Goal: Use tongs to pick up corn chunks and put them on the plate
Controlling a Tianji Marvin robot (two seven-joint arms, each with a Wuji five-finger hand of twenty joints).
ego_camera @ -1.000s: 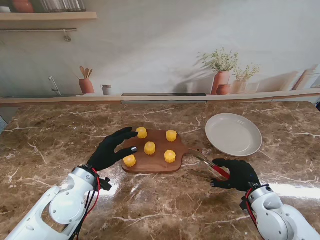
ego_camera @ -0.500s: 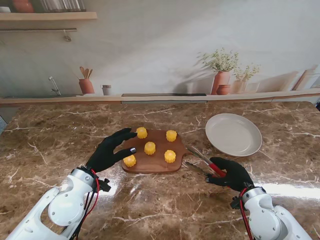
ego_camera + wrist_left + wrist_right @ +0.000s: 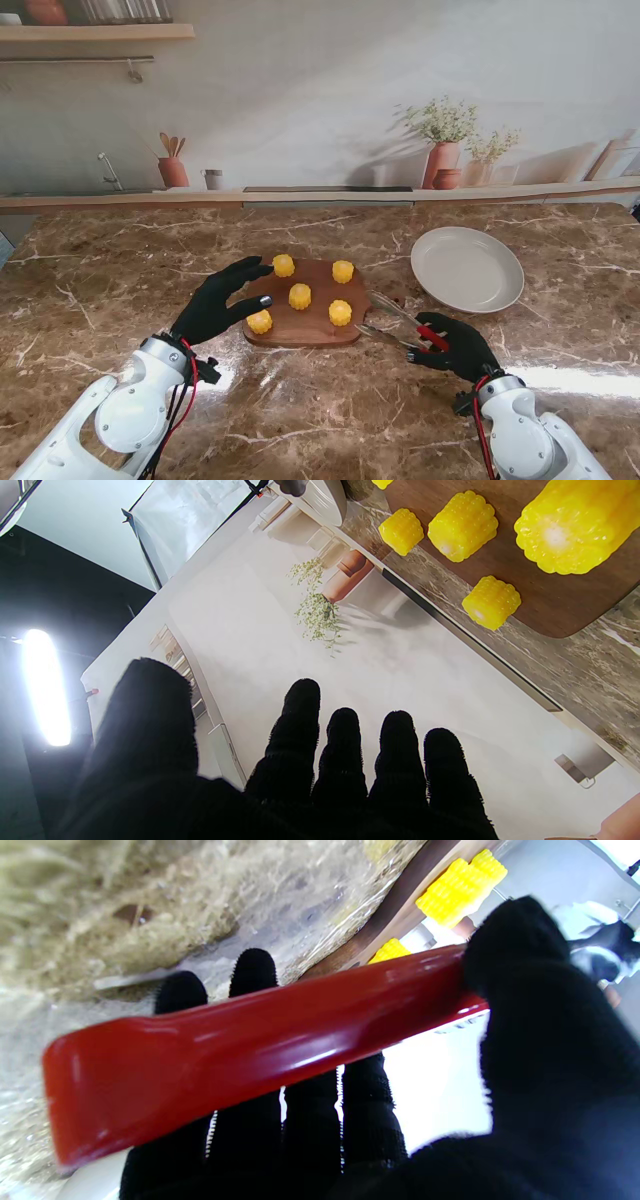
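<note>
Several yellow corn chunks (image 3: 300, 296) sit on a brown wooden board (image 3: 315, 328) in the middle of the table; the left wrist view shows them close up (image 3: 570, 527). My right hand (image 3: 460, 347) is shut on the red-handled metal tongs (image 3: 400, 320), whose two tips are spread and point at the board's right edge beside one chunk (image 3: 340, 313). The red handle (image 3: 240, 1050) fills the right wrist view. My left hand (image 3: 215, 305) rests open at the board's left edge, fingers spread, holding nothing. The white plate (image 3: 467, 269) lies empty, to the right of the board.
A ledge at the back of the brown marble counter carries terracotta pots with plants (image 3: 443, 160) and a utensil pot (image 3: 172, 170). The board's handle (image 3: 385, 300) sticks out toward the plate.
My right hand has moved left toward the board with the tongs, and their tips now reach the board's right edge. The left hand has stayed put.
</note>
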